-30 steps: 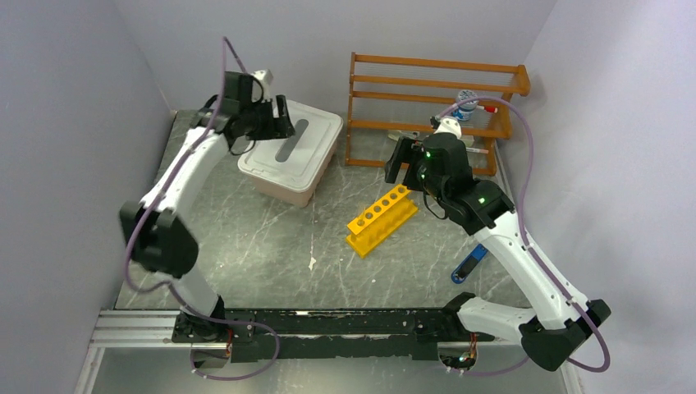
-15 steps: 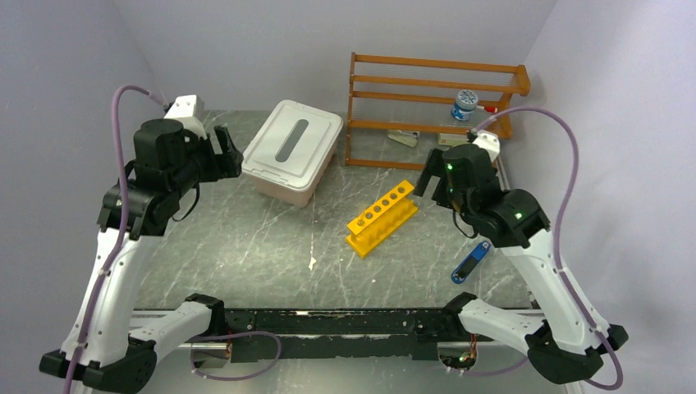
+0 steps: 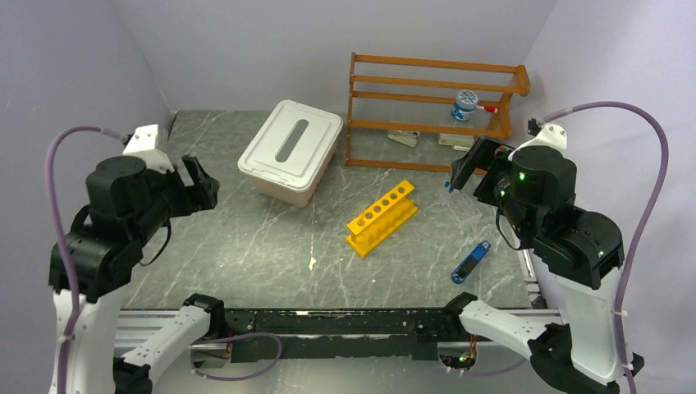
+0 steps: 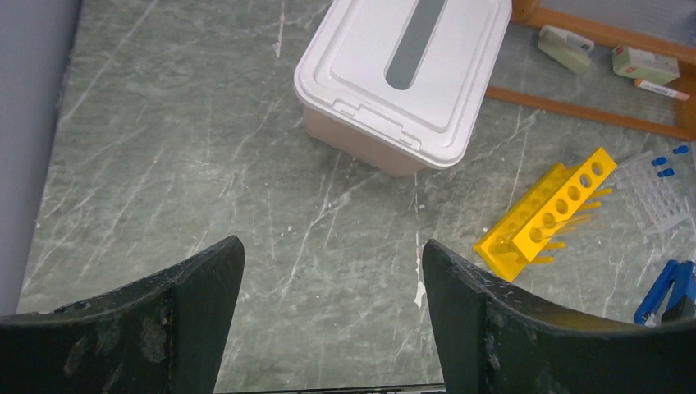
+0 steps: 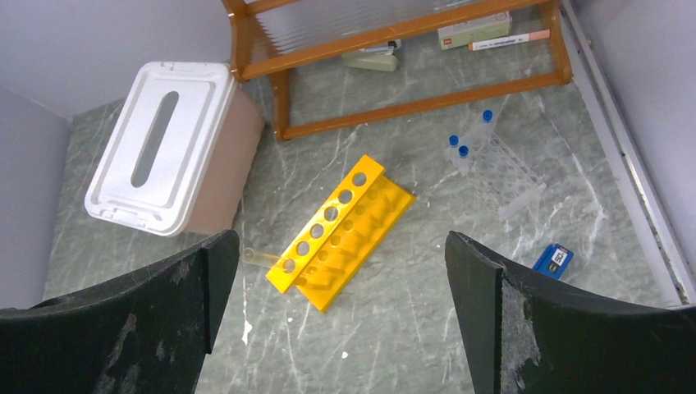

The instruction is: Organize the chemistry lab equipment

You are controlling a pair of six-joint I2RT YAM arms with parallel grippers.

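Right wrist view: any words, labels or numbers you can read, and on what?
None legible.
Pale box under the wooden shelf: red mark, print too small to read.
Blue item: small white label, blurred.

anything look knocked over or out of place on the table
Yes. The yellow rack sits askew in the middle of the table, though upright on its base, and the blue-capped tubes stand upright in a clear rack by the wooden shelf.
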